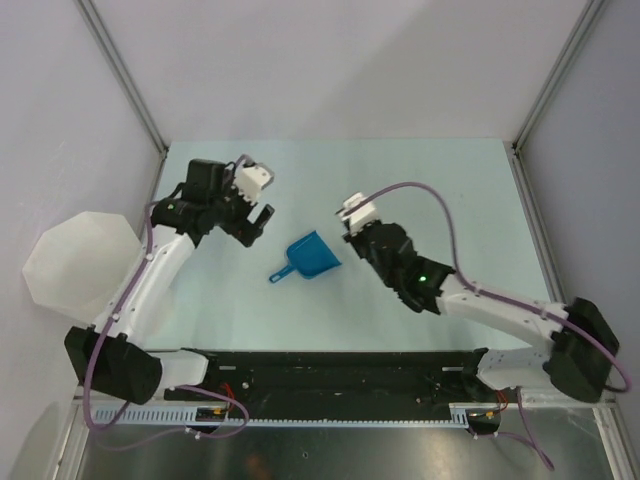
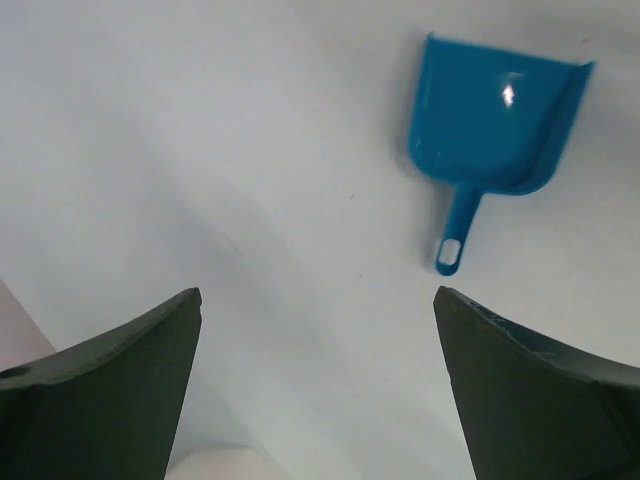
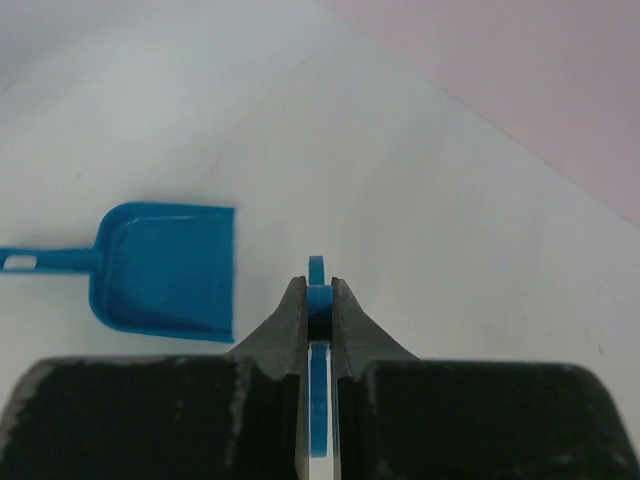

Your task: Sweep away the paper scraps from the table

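Broadly: pale green table filling top view; translucent white bin off its 9 o'clock edge. Blue dustpan flat near table centre, handle toward 8 o'clock. Left gripper at dustpan's 10 o'clock, fingers spread wide. Right gripper at 2 o'clock, pinched tight on thin blue plastic strip. Paper scraps: whereabouts cannot be told.

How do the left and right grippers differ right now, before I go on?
The left gripper is open and empty; the right gripper is shut on a thin blue piece. The left gripper is on the handle side of the blue dustpan; the right gripper faces its open mouth. Both hang above the table, close to the dustpan.
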Robot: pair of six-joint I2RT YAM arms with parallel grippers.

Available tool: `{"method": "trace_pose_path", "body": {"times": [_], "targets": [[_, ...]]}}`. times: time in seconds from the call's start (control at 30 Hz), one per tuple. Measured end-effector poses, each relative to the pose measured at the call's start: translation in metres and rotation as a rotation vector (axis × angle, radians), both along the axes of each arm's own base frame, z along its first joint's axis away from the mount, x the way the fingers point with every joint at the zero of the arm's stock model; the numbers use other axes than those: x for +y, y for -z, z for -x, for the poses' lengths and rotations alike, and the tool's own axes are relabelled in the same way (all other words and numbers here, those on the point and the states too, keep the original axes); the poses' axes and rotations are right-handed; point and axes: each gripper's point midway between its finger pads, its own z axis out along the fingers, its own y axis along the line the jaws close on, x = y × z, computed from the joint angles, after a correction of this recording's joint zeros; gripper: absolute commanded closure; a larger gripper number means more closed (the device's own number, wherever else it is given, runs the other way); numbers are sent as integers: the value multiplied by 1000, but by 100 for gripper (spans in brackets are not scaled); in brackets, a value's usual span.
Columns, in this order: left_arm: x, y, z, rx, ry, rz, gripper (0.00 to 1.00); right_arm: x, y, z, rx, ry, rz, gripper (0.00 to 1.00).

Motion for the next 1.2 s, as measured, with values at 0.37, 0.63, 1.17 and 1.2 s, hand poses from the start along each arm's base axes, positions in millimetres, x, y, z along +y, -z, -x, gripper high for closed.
{"method": "trace_pose_path", "body": {"times": [0.37,0.63,1.17,1.2], "targets": [[82,82,9,34,-299,9,0,106,101,-1,-87,-310,309,100],[81,77,-5,-61,-319,48,0,140,142,16,-216,-367,518,100],[81,75,-16,-93,-320,56,0,183,131,9,-308,-408,591,1],[81,75,-16,-93,-321,56,0,185,137,14,-281,-428,596,0]]}}
